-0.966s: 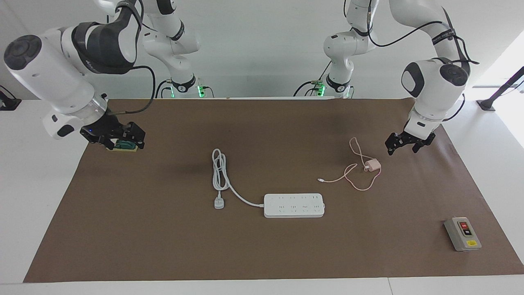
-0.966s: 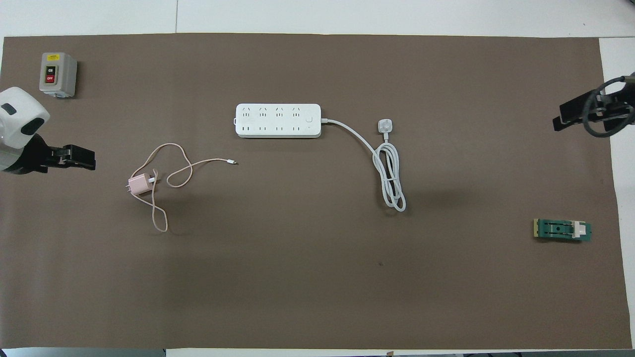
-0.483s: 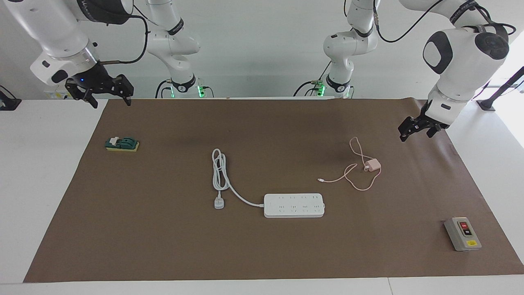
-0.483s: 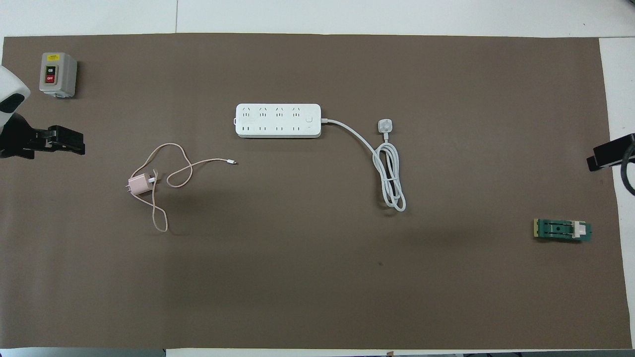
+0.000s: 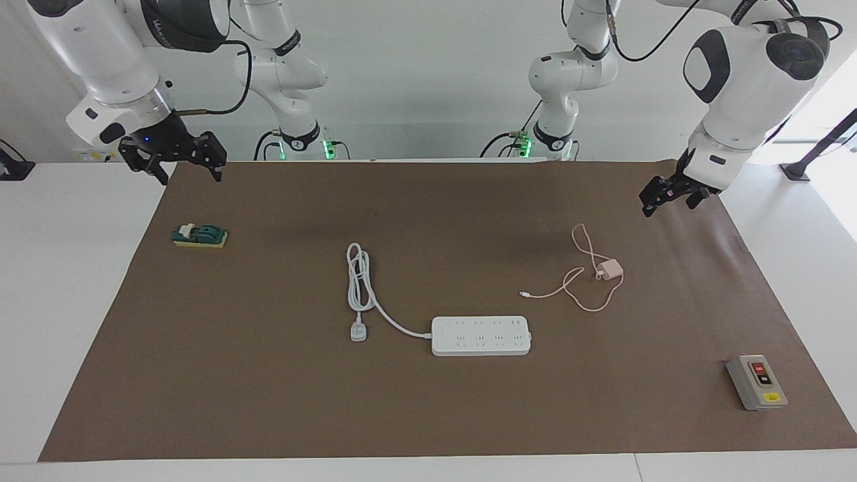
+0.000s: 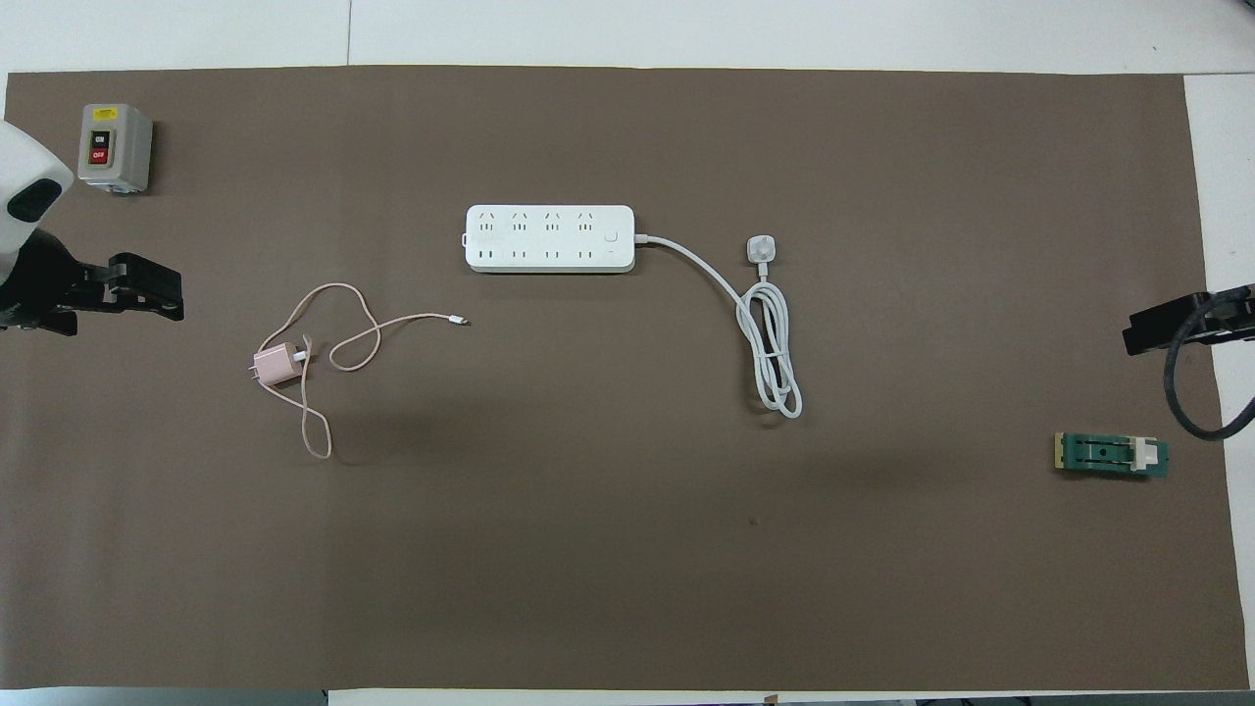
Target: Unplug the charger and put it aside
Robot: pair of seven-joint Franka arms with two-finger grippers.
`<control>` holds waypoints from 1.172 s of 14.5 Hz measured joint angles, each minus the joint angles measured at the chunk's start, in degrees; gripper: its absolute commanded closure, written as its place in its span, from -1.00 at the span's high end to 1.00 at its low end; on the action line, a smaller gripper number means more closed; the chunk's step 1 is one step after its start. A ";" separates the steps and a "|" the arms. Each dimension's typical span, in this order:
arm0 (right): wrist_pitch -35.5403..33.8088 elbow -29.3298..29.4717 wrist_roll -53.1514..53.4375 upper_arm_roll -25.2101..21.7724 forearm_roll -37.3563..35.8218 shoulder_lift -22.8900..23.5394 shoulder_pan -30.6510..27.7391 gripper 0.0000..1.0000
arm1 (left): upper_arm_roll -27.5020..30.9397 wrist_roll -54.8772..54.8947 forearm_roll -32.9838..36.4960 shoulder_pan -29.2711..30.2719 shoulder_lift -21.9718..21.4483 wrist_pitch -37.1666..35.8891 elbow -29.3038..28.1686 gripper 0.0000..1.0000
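The charger [image 5: 610,270], a small pale pink cube with a thin pink cable looped beside it, lies on the brown mat [image 5: 268,402] toward the left arm's end. It also shows in the overhead view [image 6: 274,366]. It is apart from the white power strip [image 5: 481,335], nearer to the robots than the strip, and plugged into nothing. My left gripper [image 5: 667,201] hangs open and empty above the mat, to the side of the charger at the left arm's end. My right gripper [image 5: 181,167] is open and empty, raised over the mat's corner at the right arm's end.
The power strip's thick white cord [image 5: 359,281] and plug lie coiled beside it. A grey switch box [image 5: 756,382] with red and black buttons stands at the mat's corner far from the robots. A small green block [image 5: 199,235] lies below the right gripper.
The right gripper has moved toward the robots. The left gripper has risen from beside the charger. The charger has not moved.
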 measured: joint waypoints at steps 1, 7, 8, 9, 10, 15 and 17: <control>0.00 0.00 0.00 0.01 -0.01 0.00 -0.15 1.00 | 0.02 -0.01 0.00 -0.02 -0.21 -0.18 -0.12 1.00; -0.07 -0.01 0.00 0.05 -0.01 -0.08 -0.37 1.00 | 0.22 -0.01 0.00 0.06 -0.79 -0.24 -0.31 1.00; -0.09 -0.03 0.00 0.05 -0.01 -0.10 -0.37 1.00 | 0.20 -0.03 0.00 0.06 -0.79 -0.04 -0.31 1.00; -0.09 -0.06 0.00 0.05 -0.01 -0.11 -0.37 1.00 | 0.25 -0.03 0.01 0.10 -0.79 0.11 -0.33 1.00; -0.09 -0.09 0.00 0.05 -0.01 -0.11 -0.37 1.00 | 0.43 -0.03 0.01 0.17 -0.79 0.16 -0.37 1.00; -0.57 -0.14 0.00 0.10 -0.01 -0.16 -0.37 1.00 | 9.46 -0.02 0.01 -8.23 -0.85 0.77 -0.45 1.00; -0.79 -0.15 0.00 0.14 -0.01 -0.18 -0.37 1.00 | 10.61 0.01 0.01 -9.46 -0.85 0.77 -0.45 1.00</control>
